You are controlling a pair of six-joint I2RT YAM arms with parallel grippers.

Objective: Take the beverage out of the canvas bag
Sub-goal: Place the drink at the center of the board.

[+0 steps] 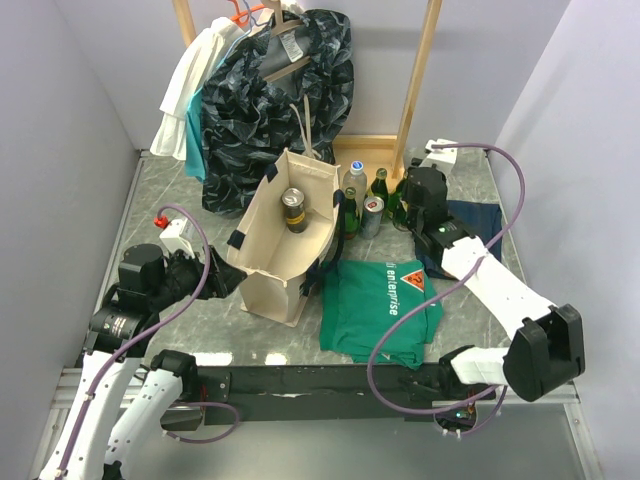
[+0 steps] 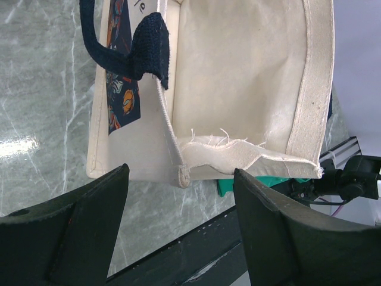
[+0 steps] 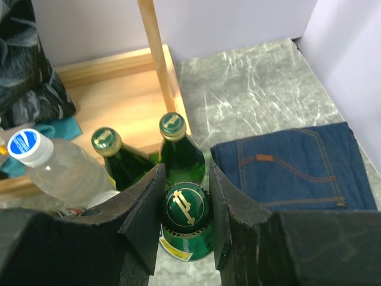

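Clamping a green bottle (image 3: 186,210) just below its green cap, the right tool (image 3: 185,179) is sitting closed on it, one finger on each side, and the bottle is standing upright. Just ahead of this tool two more green bottles (image 3: 172,134) are standing side by side, a water bottle (image 3: 53,170) with a blue cap is standing to its left, and folded jeans (image 3: 292,167) are lying on the bench (image 3: 256,77) to its right. The bag (image 1: 275,265) is sitting well to the left of the right tool, beyond the bottles, its mouth gaping upward with a dark can (image 1: 292,208) showing inside. The left tool (image 2: 180,179) is hanging with its jaws spread wide and gripping nothing, the bag's near top rim lying just ahead of its fingertips. A green shirt (image 1: 385,305) is lying between the two tools.
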